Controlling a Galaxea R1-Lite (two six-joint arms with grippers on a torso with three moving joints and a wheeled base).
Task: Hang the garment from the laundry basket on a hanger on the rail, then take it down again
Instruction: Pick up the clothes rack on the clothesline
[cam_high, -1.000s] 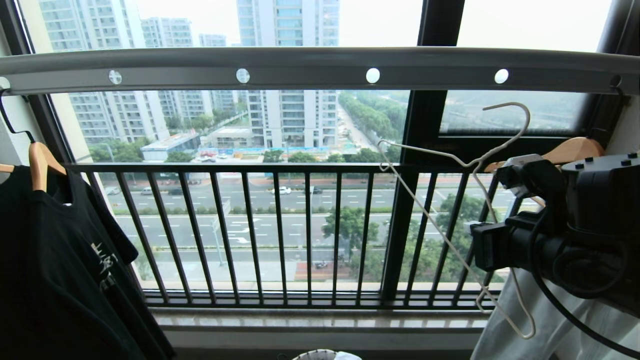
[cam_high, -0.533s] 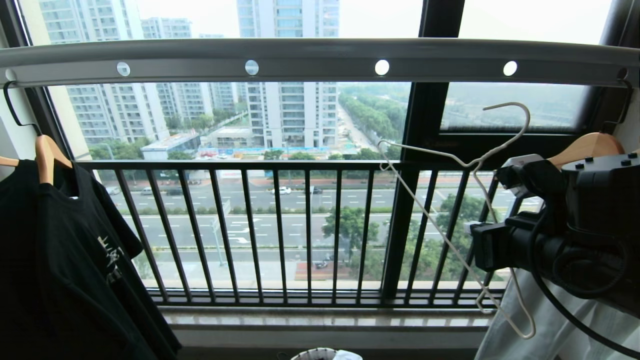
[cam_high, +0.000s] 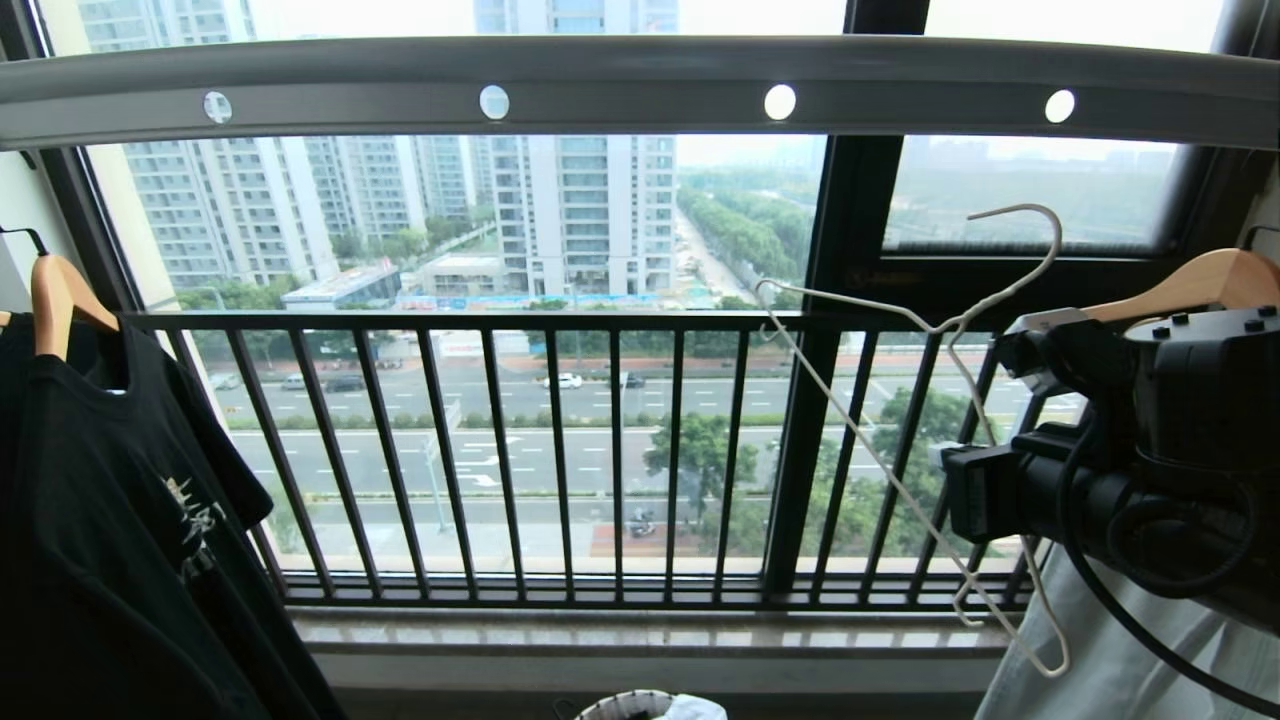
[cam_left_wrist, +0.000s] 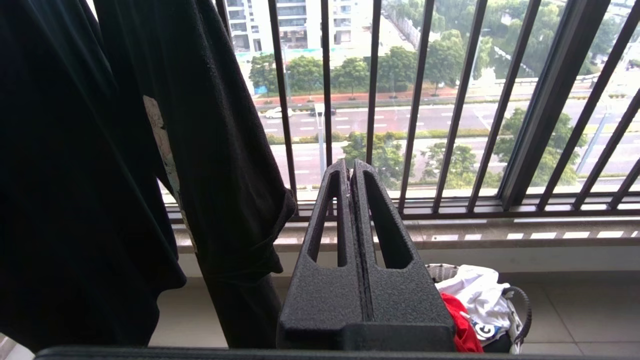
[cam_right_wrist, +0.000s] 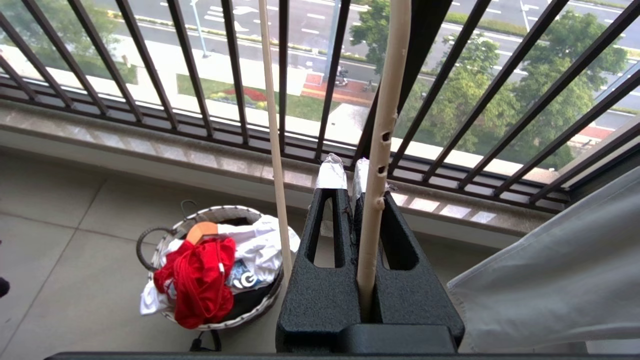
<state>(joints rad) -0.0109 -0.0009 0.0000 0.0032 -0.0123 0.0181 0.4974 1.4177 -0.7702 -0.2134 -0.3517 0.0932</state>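
Two grippers are in view, each seen from its own wrist camera. The right gripper (cam_right_wrist: 345, 175) has its jaws pressed onto one wire side of the hanger (cam_high: 905, 325), a thin cream-white triangle held up in front of the black barred balcony railing (cam_high: 560, 450) with its slim hook uppermost and free, below the rail (cam_high: 640, 85) and not touching it. The right arm's dark wrist housing fills the right side of the head view. The left gripper (cam_left_wrist: 350, 170) has its jaws pressed together on nothing and hangs just beside the black printed T-shirt (cam_high: 110, 520), which is on a light wooden hanger (cam_high: 55, 305) at the left. The rail, a flat grey bar with round holes, spans the top of the head view. The garment (cam_right_wrist: 197, 280), red, lies crumpled in the laundry basket (cam_right_wrist: 172, 235) on the tiled floor (cam_right_wrist: 60, 225) beneath the window sill, heaped with white cloth; a wooden hanger's end shows above the heap. The basket's rim just shows at the bottom edge of the head view. A pale grey-blue garment (cam_right_wrist: 545, 280) hangs at the right, under a second wooden hanger (cam_high: 1195, 285).
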